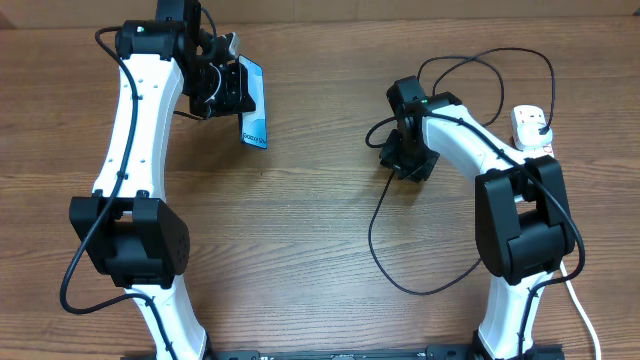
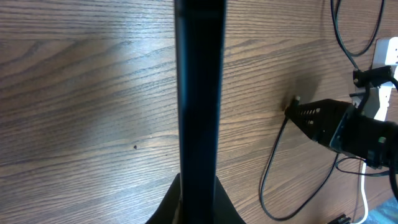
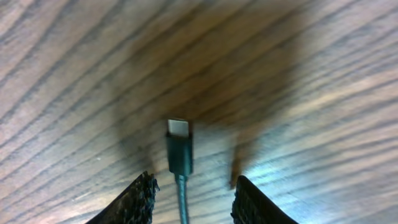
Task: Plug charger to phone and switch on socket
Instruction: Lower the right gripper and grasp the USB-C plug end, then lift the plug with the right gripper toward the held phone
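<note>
- Step in hand, as I judge it: picking up the loose end of the charger (image 1: 385,240), a long thin black cable that loops across the brown wood-grain table (image 1: 300,250). Nothing is plugged into the phone yet.
- Your right gripper (image 3: 194,182) is low over the table with its jaws spread. The charger's small metal-ended connector tip (image 3: 178,144) lies flat between the two black fingers (image 3: 134,199). There is a gap on each side, so it holds nothing.
- Your left gripper (image 1: 222,88) is pressed together on the phone (image 1: 254,115), a small flat rectangular smartphone with a light-blue screen. It holds the phone up off the table at the far left. In the left wrist view you see only the phone's dark edge.
- The socket (image 1: 530,128), a white elongated power strip, sits at the far right and is partly hidden by your right arm. I cannot tell whether the charger's plug is seated in it, nor how its switch stands.
- The next move calls for a pinch on the connector's black body just behind the metal end. Keep the tip poking forward and straight in the fingers.
- After that, bring the tip to the phone's port. Hold the phone steady and line the two up squarely, because a tilted tip is likely to miss or jam.
- Switching on the socket comes last.
</note>
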